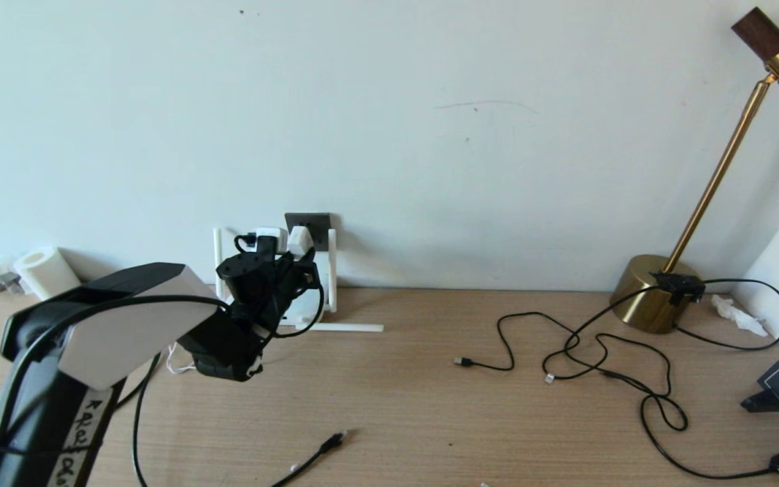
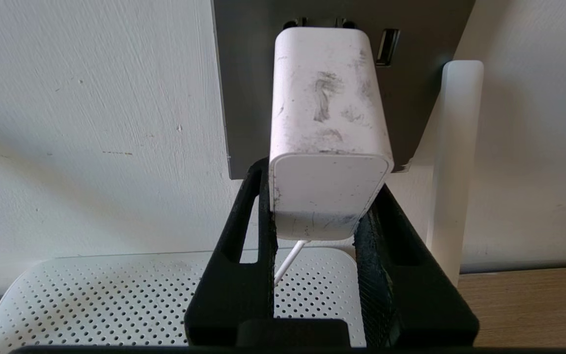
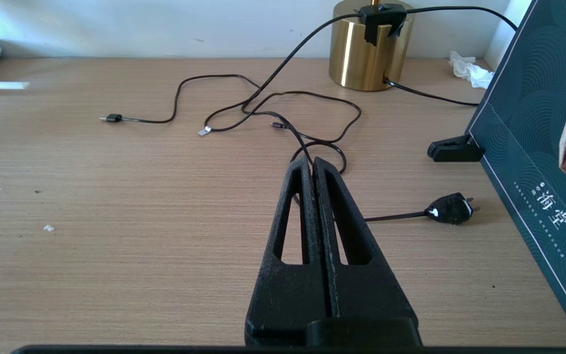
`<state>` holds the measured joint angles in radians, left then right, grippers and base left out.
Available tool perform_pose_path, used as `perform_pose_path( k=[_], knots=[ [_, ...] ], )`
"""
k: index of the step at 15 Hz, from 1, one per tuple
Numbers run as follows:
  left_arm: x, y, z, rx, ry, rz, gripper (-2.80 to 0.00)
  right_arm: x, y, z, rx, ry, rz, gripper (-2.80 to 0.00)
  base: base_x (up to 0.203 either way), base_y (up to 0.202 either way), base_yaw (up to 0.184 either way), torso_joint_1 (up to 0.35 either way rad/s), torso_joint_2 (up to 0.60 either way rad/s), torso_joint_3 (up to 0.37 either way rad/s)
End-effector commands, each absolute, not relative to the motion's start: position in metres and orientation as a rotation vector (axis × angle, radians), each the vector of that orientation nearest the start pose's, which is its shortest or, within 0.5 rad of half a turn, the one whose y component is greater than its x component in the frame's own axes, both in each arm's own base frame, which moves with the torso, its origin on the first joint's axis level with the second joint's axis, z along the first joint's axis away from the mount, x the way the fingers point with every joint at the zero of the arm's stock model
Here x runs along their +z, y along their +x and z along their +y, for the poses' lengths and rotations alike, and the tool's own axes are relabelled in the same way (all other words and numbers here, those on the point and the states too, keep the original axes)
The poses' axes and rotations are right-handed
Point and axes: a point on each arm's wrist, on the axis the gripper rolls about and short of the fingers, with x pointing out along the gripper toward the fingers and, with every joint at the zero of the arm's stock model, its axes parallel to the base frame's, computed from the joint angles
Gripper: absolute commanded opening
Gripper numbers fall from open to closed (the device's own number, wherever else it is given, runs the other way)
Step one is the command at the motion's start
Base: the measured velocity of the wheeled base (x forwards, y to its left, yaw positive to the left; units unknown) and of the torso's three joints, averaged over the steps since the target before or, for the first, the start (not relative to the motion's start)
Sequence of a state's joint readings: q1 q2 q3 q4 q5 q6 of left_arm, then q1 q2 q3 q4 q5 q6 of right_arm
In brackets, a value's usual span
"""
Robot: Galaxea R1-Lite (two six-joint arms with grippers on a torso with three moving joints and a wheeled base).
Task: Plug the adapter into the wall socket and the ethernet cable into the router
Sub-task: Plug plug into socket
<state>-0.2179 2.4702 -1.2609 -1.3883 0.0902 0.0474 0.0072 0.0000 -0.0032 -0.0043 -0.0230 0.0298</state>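
L gripper (image 2: 320, 216) clamped on adapter (image 2: 329, 123), w/ adapter's far end against wall socket (image 2: 425, 98); R gripper (image 3: 312, 167) closed, empty.

a home desk or study corner: a wood-grain desk (image 1: 430, 406) pushed against a plain white wall (image 1: 430, 101), a brass lamp (image 1: 660, 291) at the desk's right rear corner, loose black cables (image 1: 606, 352) strewn nearby, a router (image 2: 91, 295) under the wall socket (image 1: 308, 222), and a dark teal gift bag (image 3: 538, 123) at the right edge.
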Motion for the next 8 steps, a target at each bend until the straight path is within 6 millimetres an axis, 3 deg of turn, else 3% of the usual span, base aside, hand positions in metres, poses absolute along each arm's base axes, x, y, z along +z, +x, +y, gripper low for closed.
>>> perform_pose_path(
  k=[1, 8],
  knots=[
    [0.0746, 0.4566, -0.0990, -0.122, 0.016, -0.206, -2.80, 0.0770, -0.0229, -0.0007, -0.015, 0.031, -0.008, -2.80, 0.000, 0.000, 0.000, 0.000, 0.00, 0.000],
    [0.0801, 0.4547, -0.1000, -0.123, 0.014, -0.217, -2.80, 0.0768, -0.0229, -0.0007, -0.015, 0.030, -0.006, -2.80, 0.000, 0.000, 0.000, 0.000, 0.00, 0.000]
  ],
)
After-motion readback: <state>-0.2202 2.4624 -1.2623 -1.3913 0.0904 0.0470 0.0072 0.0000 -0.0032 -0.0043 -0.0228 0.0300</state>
